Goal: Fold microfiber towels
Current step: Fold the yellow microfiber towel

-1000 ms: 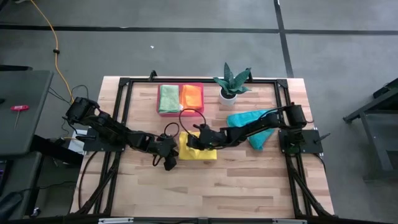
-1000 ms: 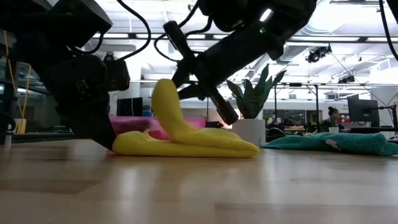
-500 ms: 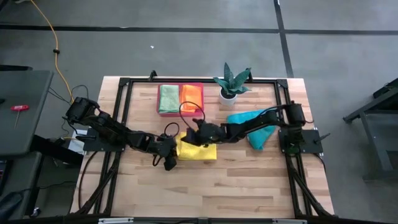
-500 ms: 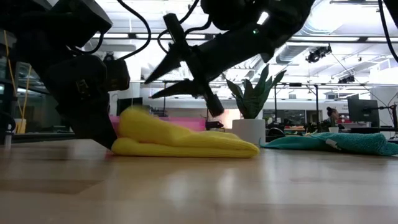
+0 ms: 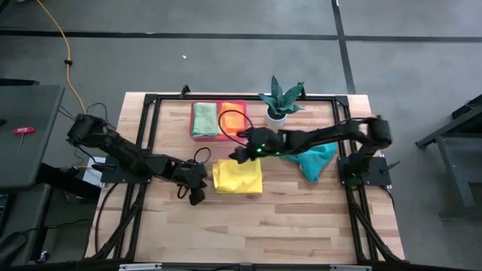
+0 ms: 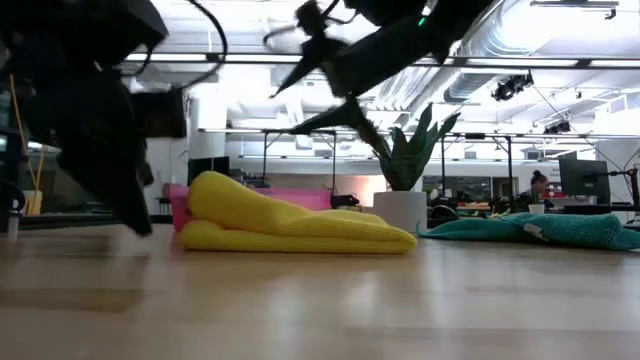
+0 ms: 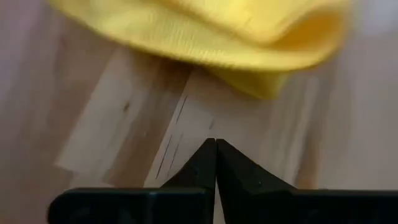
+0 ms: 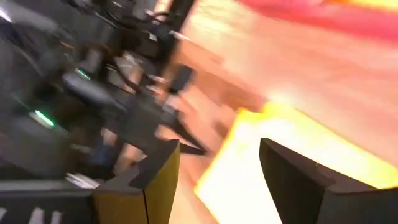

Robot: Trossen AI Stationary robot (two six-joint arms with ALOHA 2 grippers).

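Low view puts the left gripper [image 6: 135, 215] nearest, its fingers pressed together on nothing, tip close above the wood just beside the folded yellow towel [image 6: 290, 225]. That towel lies in a plump double layer, touched by neither gripper. Above and a little beyond it hangs the right gripper [image 6: 335, 75], fingers spread wide and empty. From overhead the right gripper [image 5: 242, 153] sits over the yellow towel's far edge, between it and the pink tray [image 5: 242, 106], where a green towel [image 5: 204, 119] and an orange towel [image 5: 232, 117] lie folded side by side. Out along the right arm a teal towel [image 5: 315, 159] lies crumpled and unfolded. The yellow fold looks finished; the likely next move is carrying it to the tray, or reaching for the teal one.
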